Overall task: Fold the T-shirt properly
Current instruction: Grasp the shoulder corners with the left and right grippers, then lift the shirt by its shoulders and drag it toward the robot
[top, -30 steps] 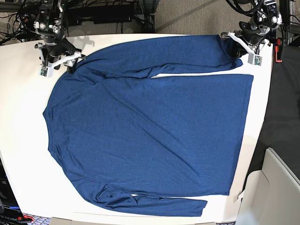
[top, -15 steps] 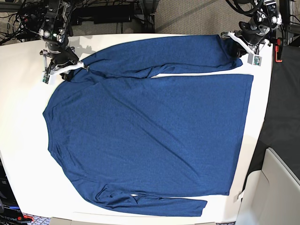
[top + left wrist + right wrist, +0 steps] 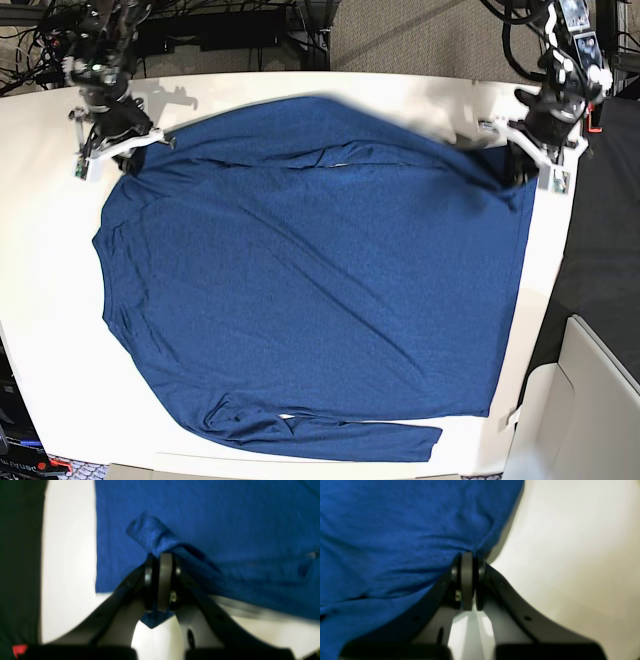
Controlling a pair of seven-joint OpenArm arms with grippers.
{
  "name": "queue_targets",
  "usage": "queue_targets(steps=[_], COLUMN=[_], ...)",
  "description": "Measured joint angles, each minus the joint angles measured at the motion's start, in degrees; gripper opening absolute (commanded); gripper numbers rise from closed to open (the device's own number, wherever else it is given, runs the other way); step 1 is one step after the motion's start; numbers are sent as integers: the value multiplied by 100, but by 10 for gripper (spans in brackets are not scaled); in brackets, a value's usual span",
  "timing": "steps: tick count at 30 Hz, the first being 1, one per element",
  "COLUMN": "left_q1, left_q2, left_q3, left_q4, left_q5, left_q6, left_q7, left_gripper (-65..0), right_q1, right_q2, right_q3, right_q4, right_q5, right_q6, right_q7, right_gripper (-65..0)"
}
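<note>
The T-shirt (image 3: pixel 310 280) is lying spread out on the white counter (image 3: pixel 45 330), covering most of it, with its neck end toward the left of the base view and its hem toward the right. Its near sleeve (image 3: pixel 330 435) is lying folded along the near edge of the body, flat on the counter. Its far sleeve (image 3: pixel 320 130) is running along the far edge of the body, and it is looking blurred in the base view.

The left tool (image 3: pixel 160 562) is sitting at the far right corner of the counter, by the cuff end of the far sleeve. In the left wrist view its jaws are pressing together with a fold of blue cloth (image 3: pixel 150 533) pinched between them, a bit of fabric poking out above the tips and another bit showing below. The cloth around the pinch is rising in a ridge off the counter.

The right tool (image 3: pixel 467 560) is sitting at the far left corner of the counter, by the shoulder end of the far sleeve. In the right wrist view its jaws are closing tight on the edge of the T-shirt, and wrinkles are running from the pinch out into the cloth. To the right of that tool in its own view the bare counter is showing.

Cables and dark equipment (image 3: pixel 230 25) are lying beyond the far edge of the counter.
</note>
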Motion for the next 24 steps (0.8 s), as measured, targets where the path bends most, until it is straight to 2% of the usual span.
queue_targets(steps=[2,4,8,19,21,24], left_q1=[-177,-380,-807,-1161,-1139,-1110], left_q2=[2,2,17,22,28,31], left_q3=[0,4,22,33,33,31], left_q4=[9,2,-24,-1362,-1635,-1711], left_q5=[-15,-15,2,2,17,24], left_q6=[-2,-2,-2,-4,4,15], left_q7=[-9,7,-2,7,28,485], left_gripper=[-650,-650,-650,-644,-614,-511], right_q1=[85,216,498,931,929,929], right_q2=[28,251,461,439,439,439], right_q3=[208,310,352,313,310,308], right_q4=[-7,-44,-208,-811,-811,-811], right_q5=[223,323,356,356,356,356], right_q6=[363,509,498,501,503,503], right_q7=[11,-4,20,22,20,22], right_gripper=[-648,-648,-648,-648,-648,-648])
